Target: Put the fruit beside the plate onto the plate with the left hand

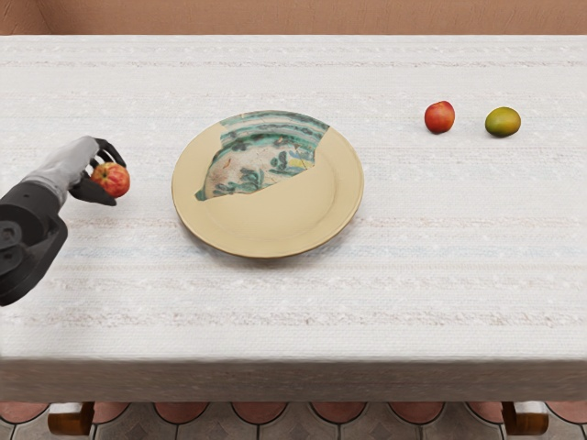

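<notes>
Table edge: the near rim of the table [293, 302] is seen lowest in view, draped by a pale woven cloth [293, 380] that hangs over its front.
Floor: a floor [293, 423] of reddish rounded tiles is glimpsed beneath the cloth's hem at 6 o'clock, with two wooden feet [71, 418] shown at 7 and 5 o'clock.
Surface: the whole top is covered by the off-white cloth, which is crossed by faint horizontal bands.
Back of room: a plain brown wall [293, 16] is shown as a narrow strip at 12 o'clock, behind the far edge.
Plate: a round cream-yellow plate [275, 225] is set just toward 9 o'clock of the table's middle. A green-and-teal patterned patch is carried on its part toward 11 o'clock, and the rest is plain.
Forearm: a dark forearm [27, 238] is seen entering at 9 o'clock of the view.
Left hand: the grey-and-black left hand [87, 170] is placed at 9 o'clock of the plate.
Fingers: the fingers [112, 151] are curled around the apple, dark tips over its top and the thumb under its near side.
Apple: a red-and-yellow apple [112, 179] is gripped at 9 o'clock of the plate, near the rim but apart from it. Whether it rests on the cloth cannot be told.
Other fruit: a red fruit [439, 116] and a green-yellow fruit [503, 121] are laid near each other at 2 o'clock of the plate, well apart from it.
</notes>
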You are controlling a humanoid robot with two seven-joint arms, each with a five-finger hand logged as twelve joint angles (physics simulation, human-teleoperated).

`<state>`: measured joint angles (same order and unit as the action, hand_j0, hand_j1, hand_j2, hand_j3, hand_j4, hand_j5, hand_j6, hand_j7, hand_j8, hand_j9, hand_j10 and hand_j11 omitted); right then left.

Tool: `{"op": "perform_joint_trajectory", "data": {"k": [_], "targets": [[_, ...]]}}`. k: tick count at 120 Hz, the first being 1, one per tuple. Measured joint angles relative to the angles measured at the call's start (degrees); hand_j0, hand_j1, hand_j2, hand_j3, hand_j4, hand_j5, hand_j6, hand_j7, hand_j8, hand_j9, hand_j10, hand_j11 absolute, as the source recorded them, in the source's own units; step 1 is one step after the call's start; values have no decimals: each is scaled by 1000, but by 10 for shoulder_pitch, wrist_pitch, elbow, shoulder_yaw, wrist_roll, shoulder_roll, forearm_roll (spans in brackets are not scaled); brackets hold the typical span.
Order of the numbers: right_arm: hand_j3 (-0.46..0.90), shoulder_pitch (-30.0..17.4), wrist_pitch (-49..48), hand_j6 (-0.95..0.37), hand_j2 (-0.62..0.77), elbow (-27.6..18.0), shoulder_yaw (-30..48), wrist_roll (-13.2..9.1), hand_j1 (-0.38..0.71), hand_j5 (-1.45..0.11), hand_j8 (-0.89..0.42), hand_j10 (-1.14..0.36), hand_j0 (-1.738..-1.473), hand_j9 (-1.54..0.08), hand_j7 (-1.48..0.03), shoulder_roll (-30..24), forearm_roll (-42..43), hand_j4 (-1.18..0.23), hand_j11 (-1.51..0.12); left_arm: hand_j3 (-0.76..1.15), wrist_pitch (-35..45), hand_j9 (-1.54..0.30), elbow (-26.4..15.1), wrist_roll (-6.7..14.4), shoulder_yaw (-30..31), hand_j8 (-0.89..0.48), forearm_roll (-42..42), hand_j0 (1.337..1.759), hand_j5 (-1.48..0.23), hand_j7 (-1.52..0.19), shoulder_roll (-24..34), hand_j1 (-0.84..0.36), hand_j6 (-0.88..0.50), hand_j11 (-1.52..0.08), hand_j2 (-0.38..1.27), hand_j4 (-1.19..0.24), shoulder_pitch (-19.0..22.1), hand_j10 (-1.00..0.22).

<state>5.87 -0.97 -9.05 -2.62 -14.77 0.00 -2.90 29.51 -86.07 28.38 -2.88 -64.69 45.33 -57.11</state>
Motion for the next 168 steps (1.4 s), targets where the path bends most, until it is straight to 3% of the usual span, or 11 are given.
{"op": "perform_joint_trajectory", "data": {"k": [60, 97, 108, 128, 140, 168], "targets": [[0, 0, 0, 0, 0, 6, 1, 0, -349, 0, 0, 0, -1658, 0, 0, 0, 0, 0, 0, -1, -15, -932, -74, 59, -4, -477, 5, 1652, -960, -944, -1, -200, -414, -932, 137, -562, -74, -687], [0, 0, 0, 0, 0, 10, 1, 0, -349, 0, 0, 0, -1658, 0, 0, 0, 0, 0, 0, 0, -22, -946, -87, 66, -5, -483, 13, 1650, -977, -958, -54, -169, -406, -947, 90, -568, -92, -690], [0, -1, 0, 0, 0, 11, 1, 0, -349, 0, 0, 0, -1658, 0, 0, 0, 0, 0, 0, 0, -22, -943, -87, 66, -5, -469, 19, 1652, -980, -948, -74, -219, -395, -944, 216, -557, -99, -694], [0, -1, 0, 0, 0, 12, 1, 0, -349, 0, 0, 0, -1658, 0, 0, 0, 0, 0, 0, 0, -21, -939, -83, 66, -12, -469, 36, 1652, -968, -942, -119, -199, -425, -939, 152, -565, -103, -697], [0, -1, 0, 0, 0, 12, 1, 0, -349, 0, 0, 0, -1658, 0, 0, 0, 0, 0, 0, 0, -21, -935, -78, 66, -15, -469, 47, 1654, -971, -938, -147, -249, -398, -935, 271, -576, -111, -698], [0, -1, 0, 0, 0, 12, 0, 0, -349, 0, 0, 0, -1658, 0, 0, 0, 0, 0, 0, 0, -30, -923, -15, 66, -18, -485, 71, 1656, -939, -915, -193, -300, -414, -924, 401, -588, -114, -693]]}}
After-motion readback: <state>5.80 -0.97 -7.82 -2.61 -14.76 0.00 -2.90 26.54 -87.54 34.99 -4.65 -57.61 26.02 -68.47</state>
